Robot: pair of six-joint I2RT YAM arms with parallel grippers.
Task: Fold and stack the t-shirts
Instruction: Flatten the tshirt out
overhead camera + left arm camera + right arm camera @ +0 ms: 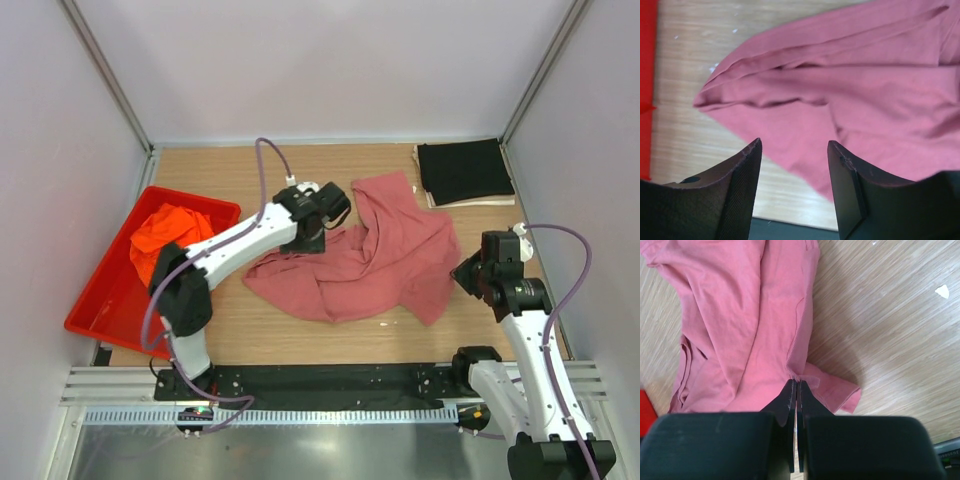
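Four t-shirts are lying in view, one of each colour, and two sets of fingers are working over them.

The single rose-red t-shirt is sprawling crumpled on the wooden counter, between the two sets of fingers. The left fingers are standing spread apart and released, holding nothing. They are hovering above the shirt's folded edge, with pink cloth showing in the gap between them and stretching away to their right. The right fingers are pressing tightly together, clenched. The shirt's near hem is puckering right at their tips, so they appear to be pinching that edge. Most of the garment is spreading ahead of them and to their left, and bare counter is lying to their right.

The one orange t-shirt is sitting bunched inside the one red tray, to the outer side of the left fingers and well apart from them. A strip of that tray is showing at the left border of the left wrist view.

The one black t-shirt is lying folded flat on a cream-white one in the counter's far corner, beyond the right fingers and apart from the rose-red cloth.
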